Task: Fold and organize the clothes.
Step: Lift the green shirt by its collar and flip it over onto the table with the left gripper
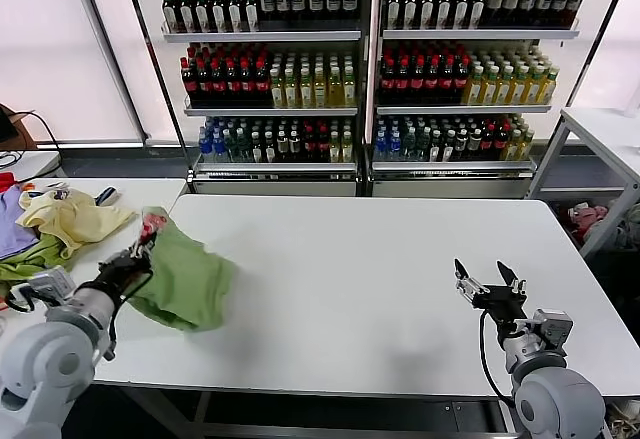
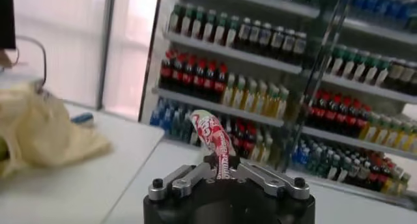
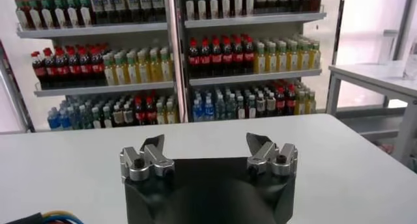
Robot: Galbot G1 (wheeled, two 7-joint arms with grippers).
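The sage-green shirt (image 1: 185, 277) hangs from my raised left gripper above the white table's left part, with its red-and-white print (image 1: 152, 225) at the upper left edge. My left gripper (image 1: 132, 259) is shut on the shirt's edge there. In the left wrist view the printed fabric (image 2: 216, 140) sticks up from between the closed fingers (image 2: 221, 168). My right gripper (image 1: 486, 281) is open and empty above the table's right front; in the right wrist view (image 3: 207, 148) its fingers stand wide apart.
A heap of pale yellow, green and purple garments (image 1: 55, 227) lies on a second table at the left, and also shows in the left wrist view (image 2: 39, 137). Shelves of bottles (image 1: 370, 59) stand behind. A white side table (image 1: 600, 134) is at the right.
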